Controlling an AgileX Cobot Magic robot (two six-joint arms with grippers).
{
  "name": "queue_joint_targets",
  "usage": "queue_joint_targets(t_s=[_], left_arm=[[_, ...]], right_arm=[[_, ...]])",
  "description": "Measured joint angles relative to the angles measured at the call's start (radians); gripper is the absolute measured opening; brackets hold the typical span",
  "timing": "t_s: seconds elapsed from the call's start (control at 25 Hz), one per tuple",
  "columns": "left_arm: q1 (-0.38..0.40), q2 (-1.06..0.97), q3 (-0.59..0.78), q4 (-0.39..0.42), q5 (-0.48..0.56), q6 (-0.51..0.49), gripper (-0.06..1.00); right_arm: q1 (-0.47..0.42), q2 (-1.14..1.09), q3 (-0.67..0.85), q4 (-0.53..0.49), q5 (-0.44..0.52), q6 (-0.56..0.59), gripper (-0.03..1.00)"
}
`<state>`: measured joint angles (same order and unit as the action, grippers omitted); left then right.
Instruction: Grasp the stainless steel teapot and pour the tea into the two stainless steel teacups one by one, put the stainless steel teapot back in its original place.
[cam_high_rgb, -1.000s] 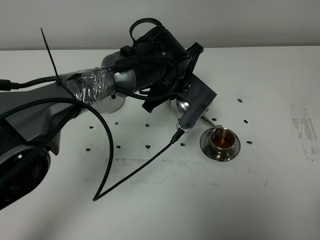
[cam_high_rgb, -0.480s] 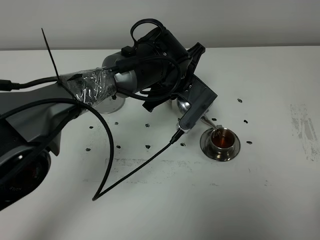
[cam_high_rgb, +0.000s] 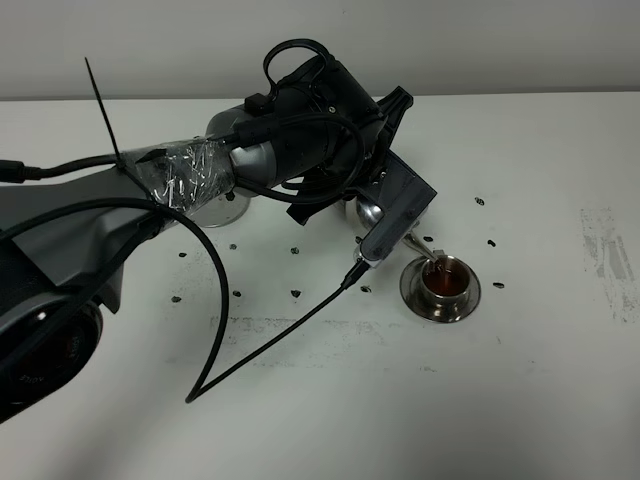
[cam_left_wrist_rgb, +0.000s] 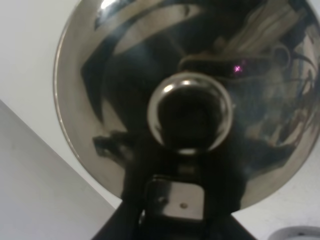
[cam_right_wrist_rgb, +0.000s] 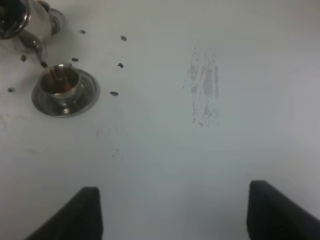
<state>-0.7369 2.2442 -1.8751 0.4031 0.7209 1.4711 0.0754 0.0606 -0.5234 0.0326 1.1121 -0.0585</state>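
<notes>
My left gripper is shut on the stainless steel teapot and holds it tilted above the table. The arm hides most of the pot. Its thin spout points down over a steel teacup on a saucer, and reddish-brown tea fills the cup. The left wrist view shows the domed lid and its knob close up. The right wrist view shows the same cup, the spout and a thin tea stream. My right gripper is open and empty, well away from the cup.
A shiny steel piece shows under the left arm; I cannot tell whether it is the second cup or the round disc. Small dark marks dot the white table. A black cable trails from the wrist across the table. A scuffed patch lies right of the cup.
The left arm and the teapot have barely shifted. The spout stays over the cup with tea in it.
</notes>
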Motion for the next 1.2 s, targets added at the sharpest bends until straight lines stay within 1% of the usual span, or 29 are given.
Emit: queue_joint_targets(t_s=[0.4, 1.2], left_arm=[[0.0, 0.0, 0.0, 0.02, 0.0, 0.0, 0.18], [0.0, 0.0, 0.0, 0.022, -0.001, 0.0, 0.18]], right_arm=[[0.0, 0.0, 0.0, 0.0, 0.0, 0.0, 0.59], [0.0, 0.0, 0.0, 0.0, 0.0, 0.0, 0.59]])
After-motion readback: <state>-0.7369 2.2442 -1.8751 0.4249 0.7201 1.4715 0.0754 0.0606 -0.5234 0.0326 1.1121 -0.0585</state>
